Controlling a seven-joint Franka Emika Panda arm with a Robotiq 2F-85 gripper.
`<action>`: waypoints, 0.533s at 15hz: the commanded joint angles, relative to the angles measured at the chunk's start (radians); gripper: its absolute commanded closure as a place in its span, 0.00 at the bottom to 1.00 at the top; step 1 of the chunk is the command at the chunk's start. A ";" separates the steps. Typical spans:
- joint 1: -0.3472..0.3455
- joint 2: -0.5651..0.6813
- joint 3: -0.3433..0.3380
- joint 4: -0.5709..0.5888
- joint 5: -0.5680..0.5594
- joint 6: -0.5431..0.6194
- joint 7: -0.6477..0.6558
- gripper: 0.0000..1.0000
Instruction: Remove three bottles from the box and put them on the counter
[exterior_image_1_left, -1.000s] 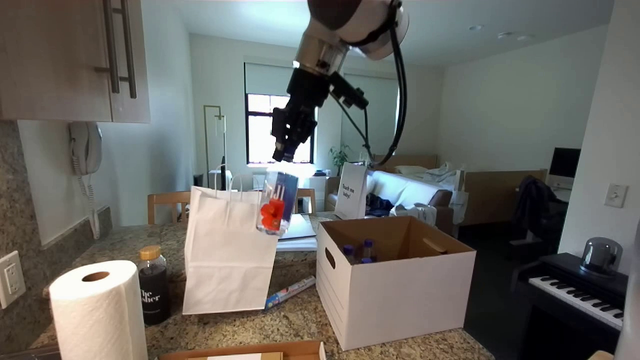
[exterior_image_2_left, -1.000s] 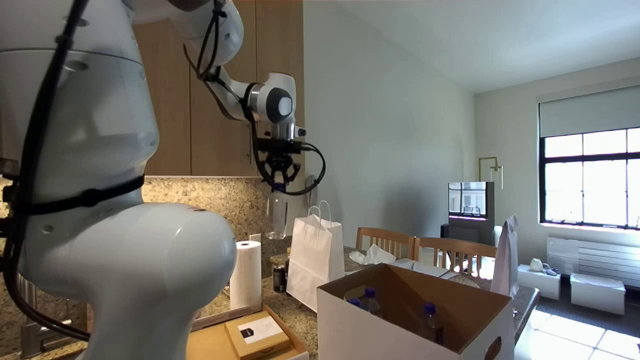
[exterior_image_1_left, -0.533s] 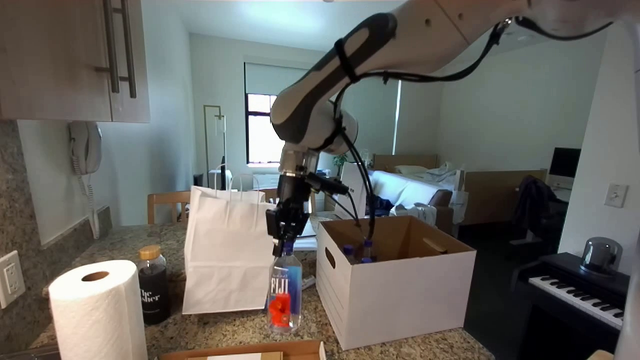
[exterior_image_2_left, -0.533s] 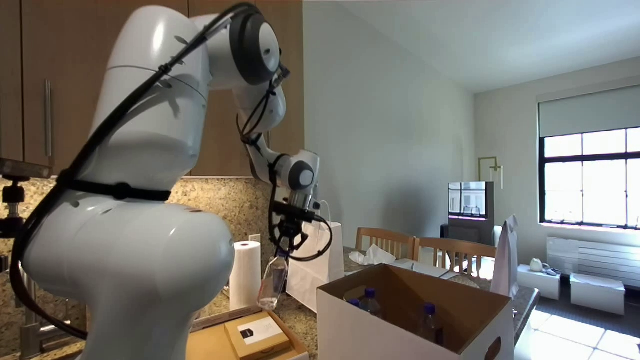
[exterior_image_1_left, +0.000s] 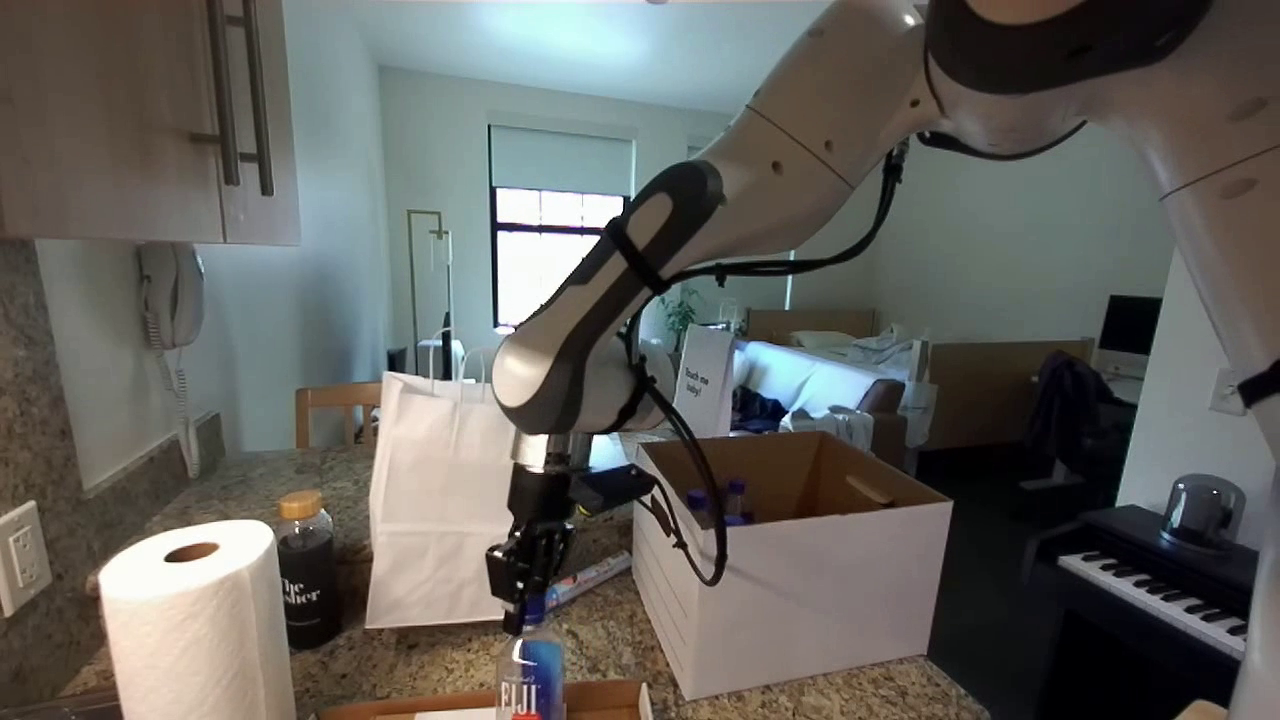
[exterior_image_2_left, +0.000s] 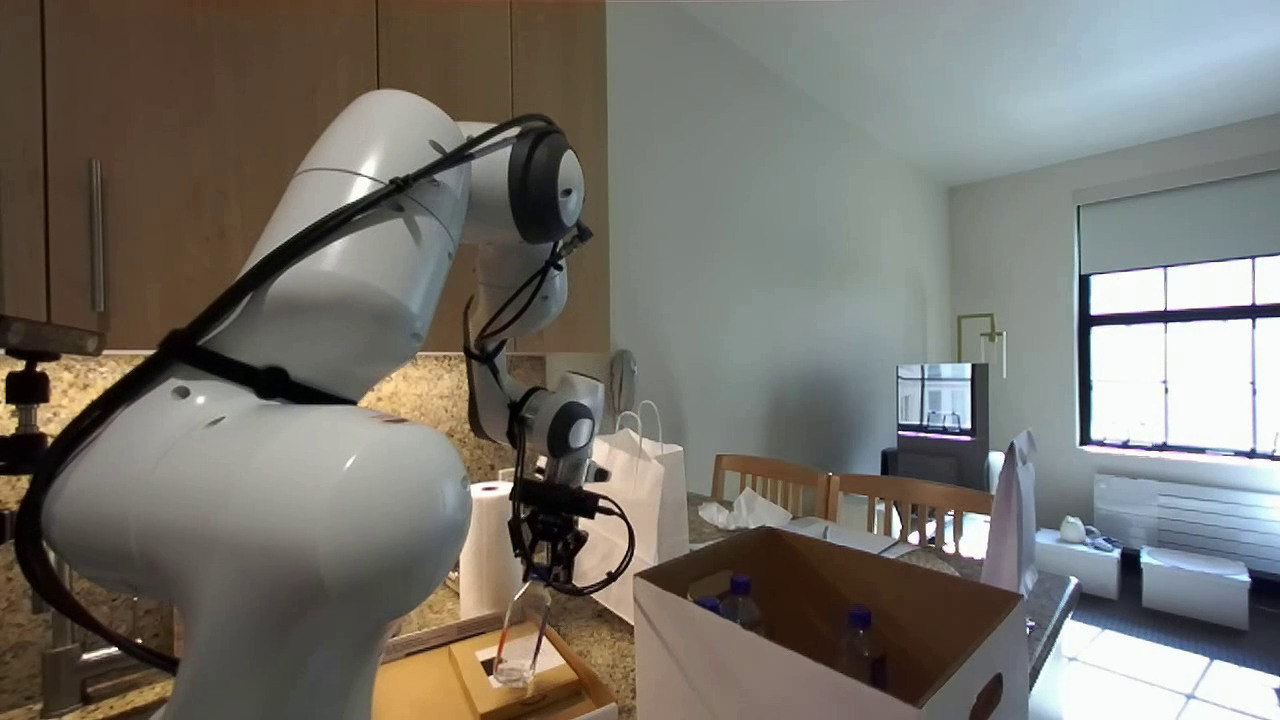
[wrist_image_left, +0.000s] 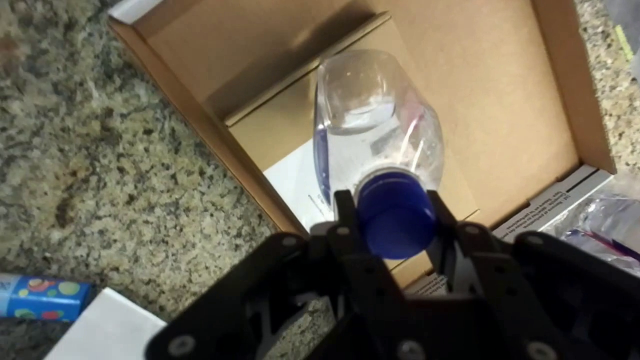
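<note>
Well, the gripper (wrist_image_left: 392, 212) clamps a bottle (wrist_image_left: 372, 107) by its cap (wrist_image_left: 396, 220), over a carton (wrist_image_left: 490, 90). The box (exterior_image_2_left: 700, 670) holds three more bottles (exterior_image_2_left: 740, 605).

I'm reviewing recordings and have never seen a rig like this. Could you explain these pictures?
The machine is a single robot arm ending in a black two-fingered gripper. Two views are from cameras outside the robot; the close-up looking down is from the wrist camera. The gripper holds a clear bottle, tilted, by its blue cap over a shallow cardboard tray; whether it touches anything below, I cannot tell. Also on the counter stand a paper towel roll, a white paper bag and the white box, inside which three more blue-capped bottles show.
</note>
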 joint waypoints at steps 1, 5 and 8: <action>0.022 0.000 0.024 -0.093 -0.118 0.243 0.031 0.86; 0.061 0.006 -0.012 -0.149 -0.264 0.412 0.096 0.40; 0.089 -0.010 -0.057 -0.179 -0.350 0.458 0.155 0.26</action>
